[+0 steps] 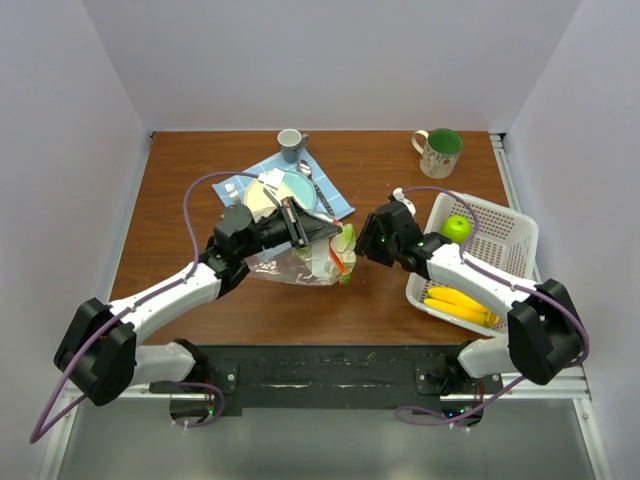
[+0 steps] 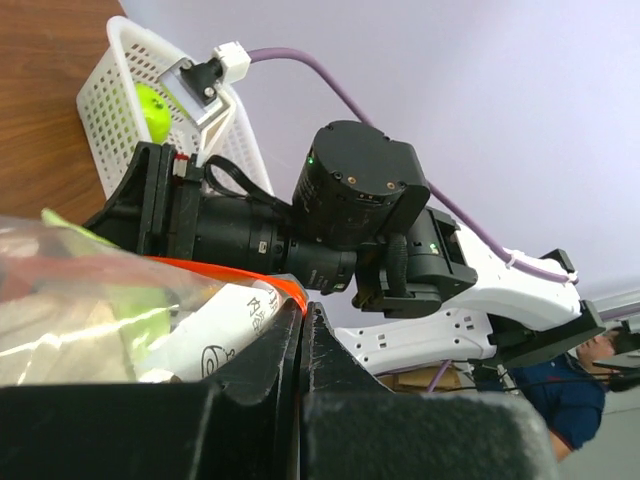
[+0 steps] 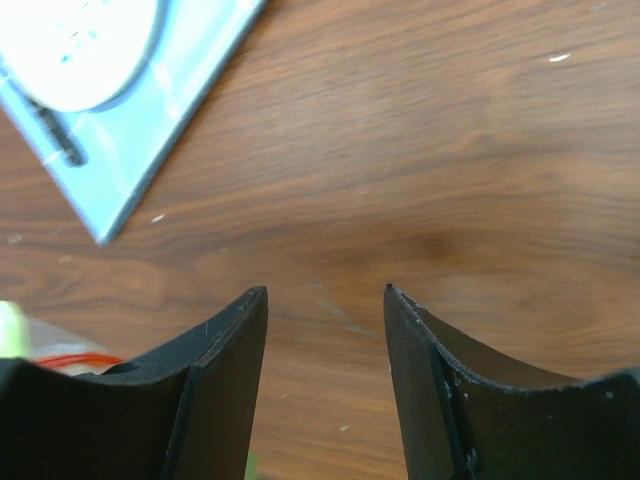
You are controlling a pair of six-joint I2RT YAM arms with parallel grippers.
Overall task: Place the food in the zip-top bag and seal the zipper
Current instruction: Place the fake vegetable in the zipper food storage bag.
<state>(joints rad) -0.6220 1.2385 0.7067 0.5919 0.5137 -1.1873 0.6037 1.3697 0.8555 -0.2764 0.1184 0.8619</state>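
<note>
Top external view shows the zip-top bag (image 1: 292, 264) at frame centre, left gripper (image 2: 303, 308) pinching its zipper (image 2: 230, 271), right gripper (image 3: 325, 292) spread and empty; we fear this single pinch lets the slick edge slip.

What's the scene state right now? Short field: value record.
bag: clear crinkly zip-top bag held up over mid-table
zipper: orange-red zipper strip at the mouth, facing the right arm
left tool: shut on the bag's mouth edge
right tool: open, empty, over bare wood beside the bag
at mouth: pale green leafy piece
basket: white plastic lattice basket holds green apple, yellow bananas
</note>
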